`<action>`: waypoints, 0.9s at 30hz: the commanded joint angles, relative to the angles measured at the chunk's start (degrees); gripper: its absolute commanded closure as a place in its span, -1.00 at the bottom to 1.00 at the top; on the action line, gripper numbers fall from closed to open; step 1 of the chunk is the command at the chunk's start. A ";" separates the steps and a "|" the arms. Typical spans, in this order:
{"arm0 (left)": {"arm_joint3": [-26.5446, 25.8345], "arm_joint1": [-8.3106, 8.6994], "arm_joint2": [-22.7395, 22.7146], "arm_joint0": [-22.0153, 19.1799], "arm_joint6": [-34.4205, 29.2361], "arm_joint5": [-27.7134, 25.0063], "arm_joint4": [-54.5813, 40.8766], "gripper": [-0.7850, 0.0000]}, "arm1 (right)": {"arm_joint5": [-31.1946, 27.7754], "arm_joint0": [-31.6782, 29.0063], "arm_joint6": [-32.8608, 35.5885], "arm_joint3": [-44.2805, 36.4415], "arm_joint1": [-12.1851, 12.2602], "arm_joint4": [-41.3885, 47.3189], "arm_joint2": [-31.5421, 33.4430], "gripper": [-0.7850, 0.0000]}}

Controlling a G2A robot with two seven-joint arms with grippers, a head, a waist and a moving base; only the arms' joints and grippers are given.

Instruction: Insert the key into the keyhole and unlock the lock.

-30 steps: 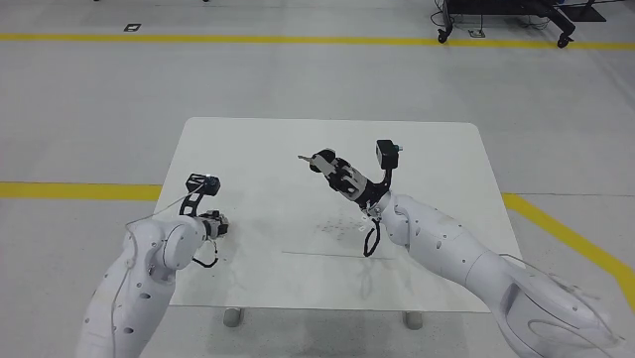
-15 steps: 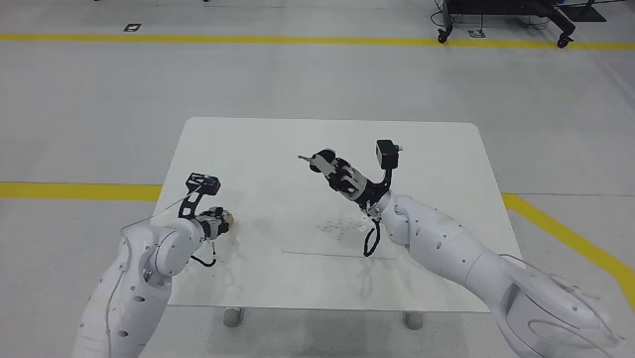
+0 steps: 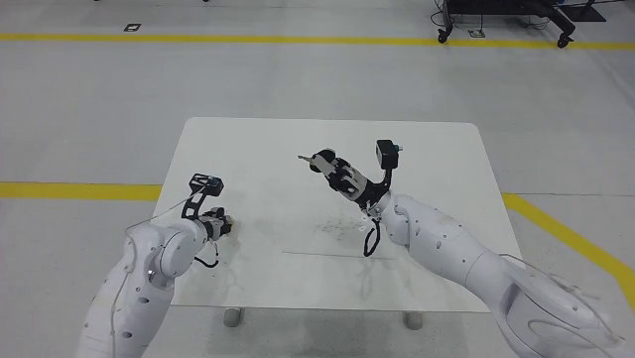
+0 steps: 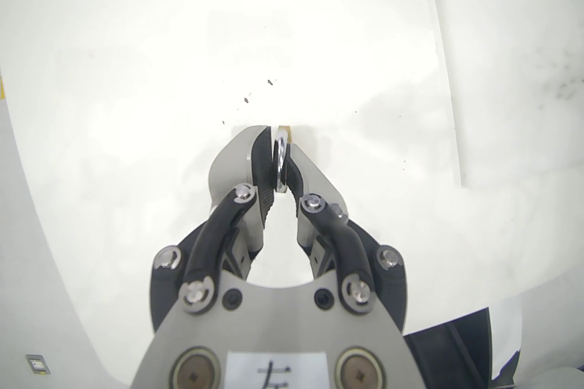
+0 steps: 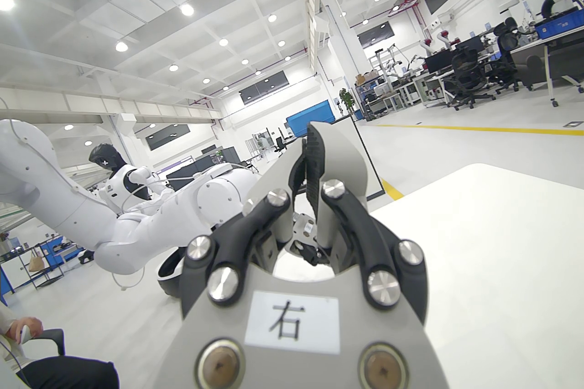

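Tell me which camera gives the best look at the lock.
The left wrist view: the lock sits close up, its silver shackle between the fingers of the left gripper, brass body peeking beyond. The top view gives a tiny speck at that gripper. The right wrist view faces the room instead.

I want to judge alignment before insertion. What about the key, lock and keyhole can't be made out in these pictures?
- Keyhole: left wrist view, the pads of the left gripper cover the lock except a silver edge and a brass corner.
- How the key sits in the grip: right wrist view, the shut fingers of the right gripper hide it.
- Key blade orientation: top view, too small.
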 commanded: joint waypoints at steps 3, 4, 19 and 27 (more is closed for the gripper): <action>-0.17 -0.01 -0.03 0.28 0.30 0.08 -0.16 0.62 | 0.00 0.00 0.00 0.00 0.00 0.00 0.00 1.00; -0.19 0.00 0.01 0.30 0.26 0.01 -0.10 0.62 | 0.00 0.00 0.00 0.00 0.00 0.00 0.00 1.00; -3.03 0.48 -1.57 2.67 -2.32 -0.30 1.58 0.64 | 0.00 0.00 0.00 0.00 0.00 0.00 0.00 1.00; -1.89 0.18 0.11 1.45 -0.35 -0.42 2.06 1.00 | 0.00 0.00 0.00 0.00 0.00 0.00 0.00 1.00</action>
